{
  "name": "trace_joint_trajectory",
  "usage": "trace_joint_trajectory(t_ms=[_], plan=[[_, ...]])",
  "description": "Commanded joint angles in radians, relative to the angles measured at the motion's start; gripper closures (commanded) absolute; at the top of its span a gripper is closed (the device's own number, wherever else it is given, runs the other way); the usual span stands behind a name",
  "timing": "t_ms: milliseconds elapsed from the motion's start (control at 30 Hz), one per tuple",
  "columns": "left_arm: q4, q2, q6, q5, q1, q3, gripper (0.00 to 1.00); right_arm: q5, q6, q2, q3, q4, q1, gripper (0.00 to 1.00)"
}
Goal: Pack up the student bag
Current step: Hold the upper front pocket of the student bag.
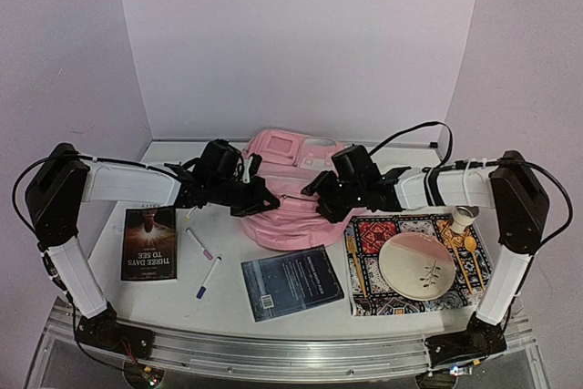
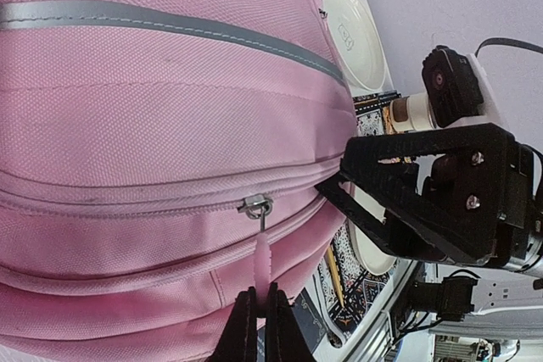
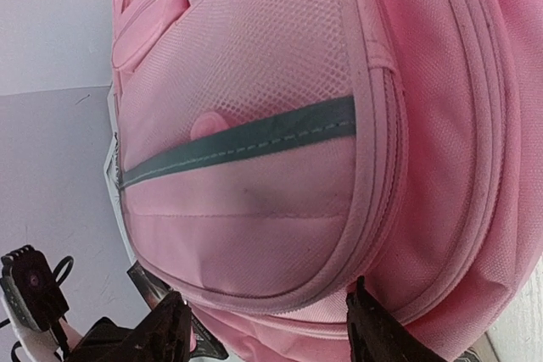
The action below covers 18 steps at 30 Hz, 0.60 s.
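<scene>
The student bag (image 1: 284, 223) is a soft pink backpack lying in the middle of the table, between both arms. My left gripper (image 1: 262, 201) is at its left side. In the left wrist view the left gripper (image 2: 260, 301) is shut on the pink zipper pull tab (image 2: 263, 260), which hangs from a metal slider (image 2: 255, 205) on the closed zip. My right gripper (image 1: 322, 198) is at the bag's right side. In its own view the right gripper (image 3: 270, 326) stands open, its fingers wide apart on either side of the bag's (image 3: 280, 82) bulging front pocket.
A book titled "Three Days to See" (image 1: 149, 243) lies at the left and a dark blue book (image 1: 291, 281) in front of the bag. Two pens (image 1: 199, 243) lie between them. At the right, a patterned placemat (image 1: 372, 234) carries a plate (image 1: 419, 261), cutlery and a cup (image 1: 463, 218).
</scene>
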Motion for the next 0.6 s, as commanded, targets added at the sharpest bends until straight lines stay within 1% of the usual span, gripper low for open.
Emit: trace_joint_trajectory(t_ms=[0, 200, 267, 433, 567], plan=[[0.067, -0.059, 0.005, 0.067, -0.004, 0.051, 1.00, 0.080, 0.010, 0.028, 0.058, 0.040, 0.004, 0.41], [0.065, -0.082, 0.011, 0.071, -0.004, 0.045, 1.00, 0.123, -0.004, 0.050, 0.095, 0.048, 0.000, 0.60], [0.062, -0.092, 0.015, 0.068, -0.004, 0.042, 1.00, 0.130, -0.013, 0.052, 0.106, 0.047, -0.003, 0.69], [0.008, -0.114, 0.063, 0.030, -0.004, 0.045, 1.00, 0.130, -0.034, 0.050, 0.125, 0.048, -0.019, 1.00], [-0.093, -0.128, 0.136, -0.063, -0.003, 0.057, 1.00, 0.124, -0.068, 0.027, 0.130, 0.048, -0.033, 1.00]])
